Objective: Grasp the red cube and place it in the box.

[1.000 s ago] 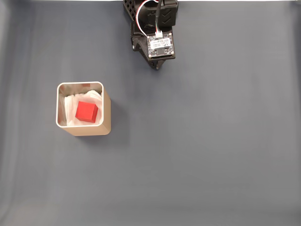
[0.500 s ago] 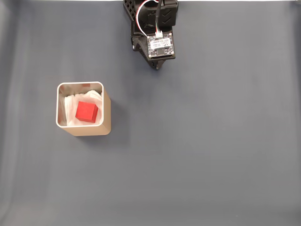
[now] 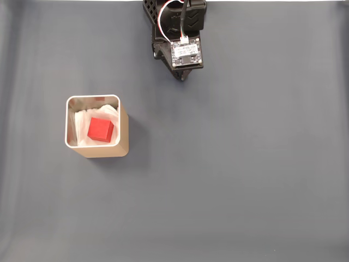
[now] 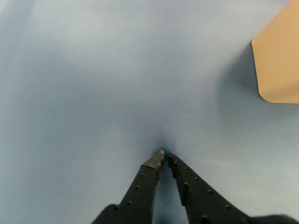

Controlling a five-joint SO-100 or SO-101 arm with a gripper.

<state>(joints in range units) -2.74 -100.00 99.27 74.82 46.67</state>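
Observation:
The red cube lies inside the box on white paper lining, at the left of the fixed view. The box is a square tan container with a pale rim. My gripper sits folded back at the top centre of that view, far from the box. In the wrist view my gripper is shut with its black fingertips together and nothing between them, low over the blue-grey mat. A tan side of the box shows at the right edge of the wrist view.
A plain blue-grey mat covers the whole table. The arm's gripper end and a small circuit board with wires stand at the top centre.

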